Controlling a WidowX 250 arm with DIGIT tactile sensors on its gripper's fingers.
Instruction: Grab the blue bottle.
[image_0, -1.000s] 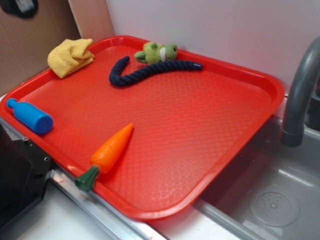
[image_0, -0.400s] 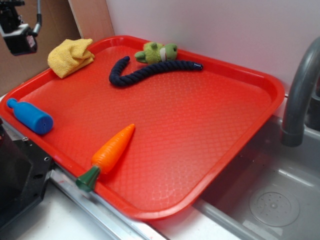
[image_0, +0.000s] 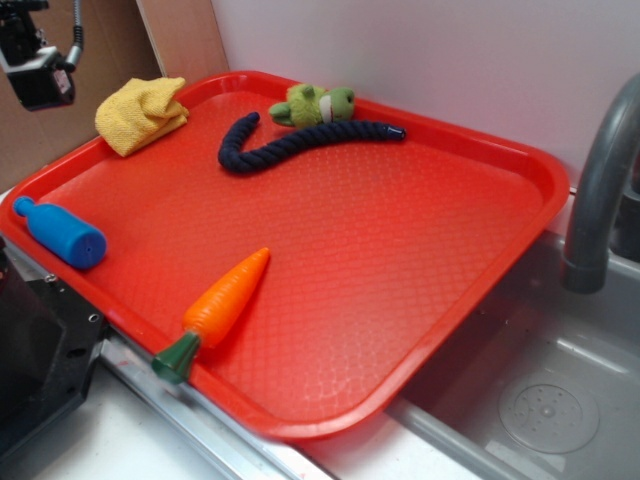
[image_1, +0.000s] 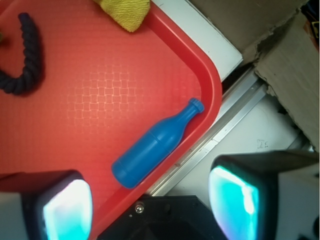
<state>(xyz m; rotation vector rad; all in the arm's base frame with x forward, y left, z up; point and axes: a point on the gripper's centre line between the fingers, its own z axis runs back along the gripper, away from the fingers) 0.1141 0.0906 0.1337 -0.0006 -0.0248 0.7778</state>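
- the blue bottle (image_0: 60, 233) is lying on its side right up against the left rim of the red tray (image_0: 520, 160), cap pointing toward the back-left corner
- gripper (image_1: 150, 200) hangs well above it, fingers spread wide apart, holding nothing
- orange carrot (image_0: 225, 300) sits along the front edge, yellow cloth (image_0: 140, 113) at the back corner, navy rope (image_0: 300, 140) and green plush (image_0: 315, 103) along the back rim

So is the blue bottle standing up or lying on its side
Lying on its side. The blue bottle rests lengthwise on the red tray near its rim, and the wrist view shows its whole length, cap to base.
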